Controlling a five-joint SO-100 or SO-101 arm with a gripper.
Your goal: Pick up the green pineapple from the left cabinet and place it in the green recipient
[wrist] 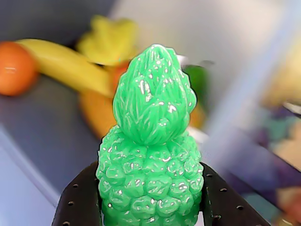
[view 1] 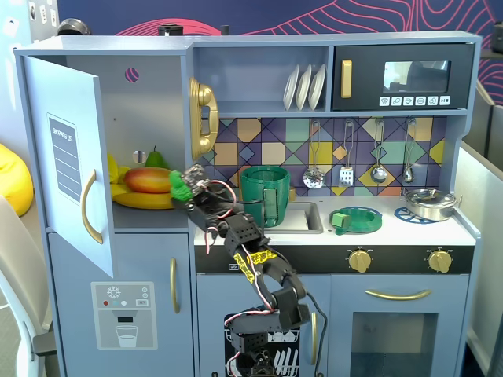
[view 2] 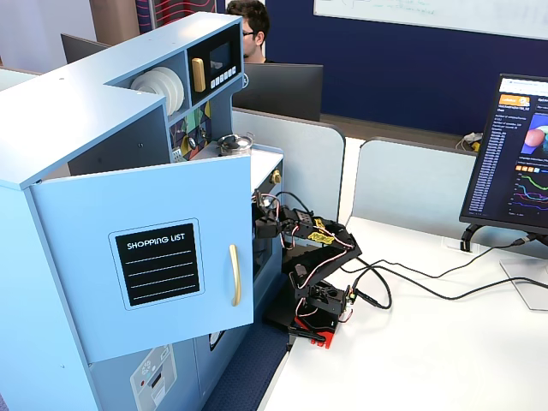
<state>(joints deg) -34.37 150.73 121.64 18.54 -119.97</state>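
Observation:
My gripper (view 1: 184, 188) is shut on the green pineapple (view 1: 178, 184) and holds it at the open front of the left cabinet (view 1: 149, 102), just above the shelf edge. In the wrist view the pineapple (wrist: 150, 155) stands upright between my black fingers (wrist: 80, 202), leafy top up, and fills the middle of my gripper (wrist: 150, 193). The cabinet door (view 1: 67, 157) with its shopping list panel stands open to the left. The green recipient (view 1: 265, 192), a dark-green pot, stands in the sink just right of my gripper. In the other fixed view the door (view 2: 145, 265) hides my gripper.
A mango (view 1: 148, 179), bananas (view 1: 141, 200) and a green pear (view 1: 156, 159) lie on the cabinet shelf behind the pineapple. A gold toy phone (view 1: 203, 118) hangs above and to the left of the pot. A sink (view 1: 302, 216), a green ring lid (view 1: 355, 220) and a silver pot (view 1: 431, 204) are on the counter.

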